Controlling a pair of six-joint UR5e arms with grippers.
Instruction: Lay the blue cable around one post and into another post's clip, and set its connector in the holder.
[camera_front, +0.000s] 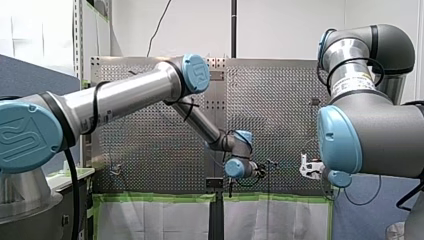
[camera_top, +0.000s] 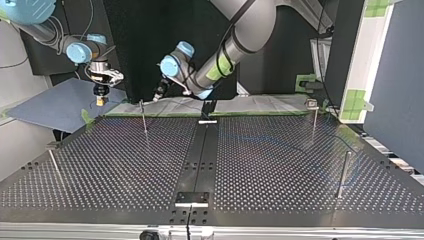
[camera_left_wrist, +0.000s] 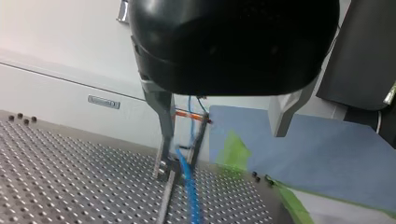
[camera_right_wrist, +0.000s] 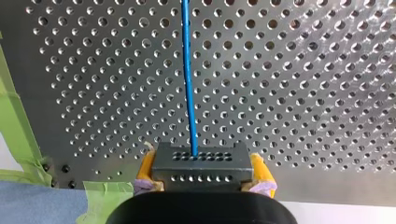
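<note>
Perforated table (camera_top: 125, 165) under both arms.
- Right gripper (camera_right_wrist: 204, 171): jaws clamped on black connector (camera_right_wrist: 198, 161), yellow pads either side.
- Blue cable (camera_right_wrist: 188, 79) runs ahead from connector over holes.
- Left gripper (camera_left_wrist: 222, 140): jaws spread wide, gripping nothing, with cable hanging beside one finger, near thin post (camera_top: 144, 120).
- We judge routing is under way.
- Connector not yet in holder.
- Clip seating: cannot tell.

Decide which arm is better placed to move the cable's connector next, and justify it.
Right. My right gripper clamps the connector between its yellow pads, with the blue cable running out ahead. My left gripper is open, gripping nothing, near a post.
</note>
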